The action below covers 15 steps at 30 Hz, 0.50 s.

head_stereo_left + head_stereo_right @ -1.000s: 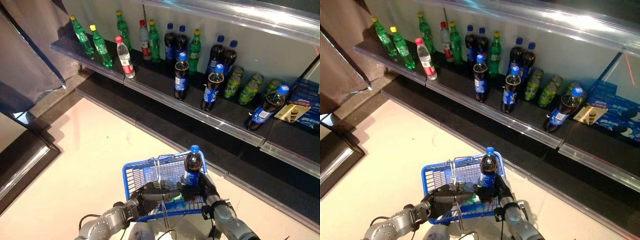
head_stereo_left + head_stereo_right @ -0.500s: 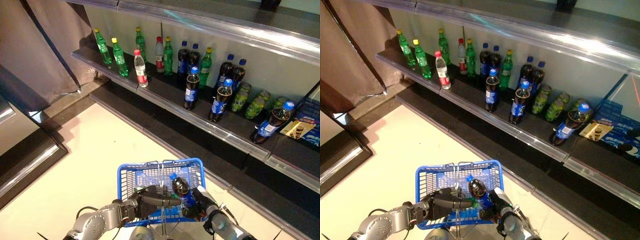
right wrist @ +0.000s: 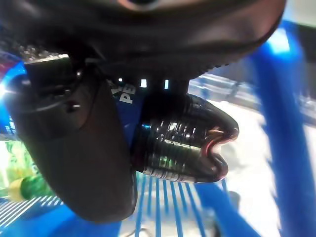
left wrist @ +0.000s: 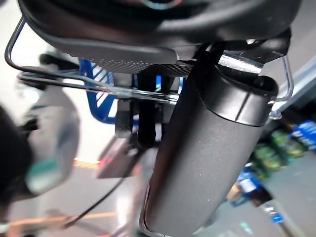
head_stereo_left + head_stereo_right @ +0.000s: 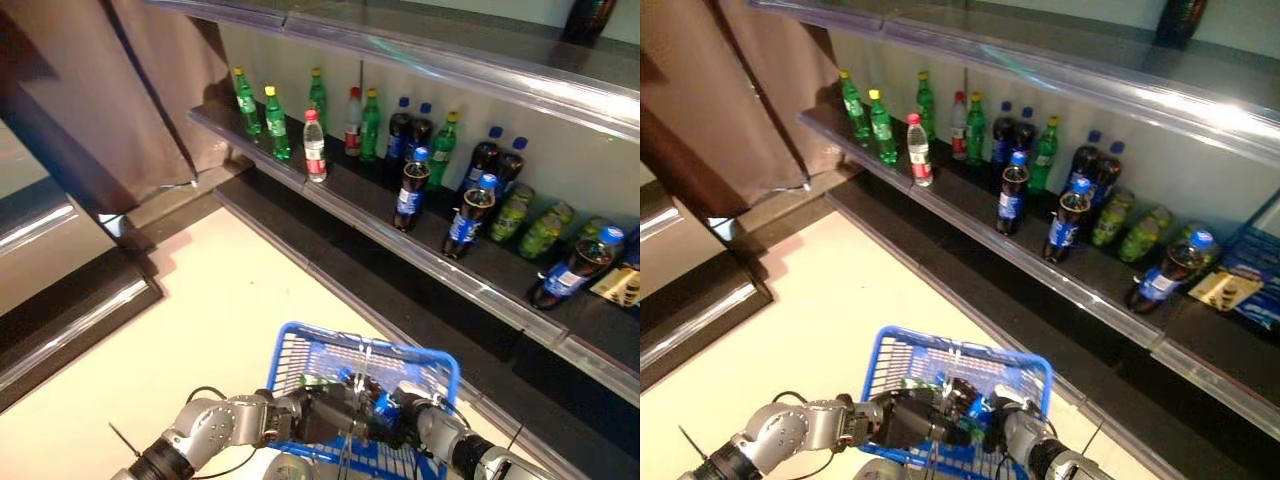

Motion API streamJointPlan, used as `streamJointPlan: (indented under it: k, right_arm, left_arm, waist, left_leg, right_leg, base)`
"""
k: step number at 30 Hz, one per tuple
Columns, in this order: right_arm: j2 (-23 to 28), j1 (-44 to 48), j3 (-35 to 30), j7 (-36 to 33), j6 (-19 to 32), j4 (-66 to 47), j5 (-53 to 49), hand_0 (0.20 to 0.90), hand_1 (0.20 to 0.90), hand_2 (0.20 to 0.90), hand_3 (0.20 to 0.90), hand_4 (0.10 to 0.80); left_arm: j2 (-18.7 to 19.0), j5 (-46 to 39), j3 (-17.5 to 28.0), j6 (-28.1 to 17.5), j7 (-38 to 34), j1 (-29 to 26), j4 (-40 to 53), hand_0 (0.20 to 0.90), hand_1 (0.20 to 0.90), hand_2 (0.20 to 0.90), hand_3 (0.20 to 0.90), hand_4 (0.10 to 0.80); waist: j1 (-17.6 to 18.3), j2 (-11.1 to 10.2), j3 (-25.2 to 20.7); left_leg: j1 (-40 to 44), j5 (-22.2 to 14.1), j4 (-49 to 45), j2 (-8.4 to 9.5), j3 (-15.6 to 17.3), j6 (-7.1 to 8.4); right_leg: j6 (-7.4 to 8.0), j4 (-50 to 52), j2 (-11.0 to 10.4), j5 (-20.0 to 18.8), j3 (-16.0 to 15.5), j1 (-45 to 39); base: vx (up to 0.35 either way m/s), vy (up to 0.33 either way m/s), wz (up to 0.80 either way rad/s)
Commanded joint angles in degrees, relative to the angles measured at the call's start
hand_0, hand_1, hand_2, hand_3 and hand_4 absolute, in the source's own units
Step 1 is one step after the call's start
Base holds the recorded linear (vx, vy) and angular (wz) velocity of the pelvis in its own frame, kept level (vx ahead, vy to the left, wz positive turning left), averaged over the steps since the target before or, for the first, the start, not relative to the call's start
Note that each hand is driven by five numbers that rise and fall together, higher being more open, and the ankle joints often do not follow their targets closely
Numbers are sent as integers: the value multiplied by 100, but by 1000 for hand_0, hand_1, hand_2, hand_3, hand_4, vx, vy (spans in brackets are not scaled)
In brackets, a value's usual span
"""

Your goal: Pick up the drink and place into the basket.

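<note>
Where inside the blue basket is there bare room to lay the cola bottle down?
The far half of the blue wire basket, toward the shelf, looks bare. The near half is crowded: a green bottle lies at its left, and the right hand holds the dark cola bottle beside the left hand on the wire handle.

Head views are lit pretty evenly from above. The pale floor [image 5: 220, 330] is bright, while the shelf [image 5: 440, 265] deck stays dark and the gap under it is nearly black. There's a strong white glare strip along the clear shelf edge [image 5: 1200, 110] up top, plus small highlights on the bottles [image 5: 1012, 192]. Wrist views are dim and mushy: the left hand [image 4: 207, 148] fills its view, background smeared, and the drink [image 3: 182, 143] catches a few shiny reflections against a blurred blue basket [image 3: 276, 123].
</note>
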<state>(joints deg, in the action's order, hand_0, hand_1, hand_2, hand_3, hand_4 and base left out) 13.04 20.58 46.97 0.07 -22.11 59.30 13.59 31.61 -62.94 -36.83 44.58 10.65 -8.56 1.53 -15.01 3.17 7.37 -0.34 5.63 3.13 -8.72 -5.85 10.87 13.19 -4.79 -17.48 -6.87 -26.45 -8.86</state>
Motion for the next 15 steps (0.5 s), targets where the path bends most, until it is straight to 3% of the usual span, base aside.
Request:
streamJointPlan:
  k: [1,8,15]
  right_arm:
    - [-10,1444,195,279,-303,331,385,300,300,300,200,100]
    - [-324,2235,206,343,-633,1005,691,300,300,300,200,100]
    - [-481,2335,87,372,-809,1475,863,300,300,300,200,100]
  left_arm:
    - [-1042,-2344,-646,268,1308,-306,1744,300,300,300,200,100]
    - [-1453,-2859,-1102,252,858,-738,1551,300,300,300,200,100]
    - [-1632,-2899,-1274,-213,804,-1093,1464,300,300,300,200,100]
  waist:
    - [-184,-17,-182]
    - [-235,133,93]
    - [-199,293,324]
  left_leg:
    - [-217,229,187,154,461,-499]
    - [-384,263,187,291,274,-571]
    - [-524,293,187,427,186,-658]
  right_leg:
    - [-208,273,-144,42,166,-21]
    - [-197,357,-209,-4,181,167]
    - [-175,405,-311,-110,166,361]
  base:
    - [0,0,0]
    - [-20,16,7]
    - [-38,39,14]
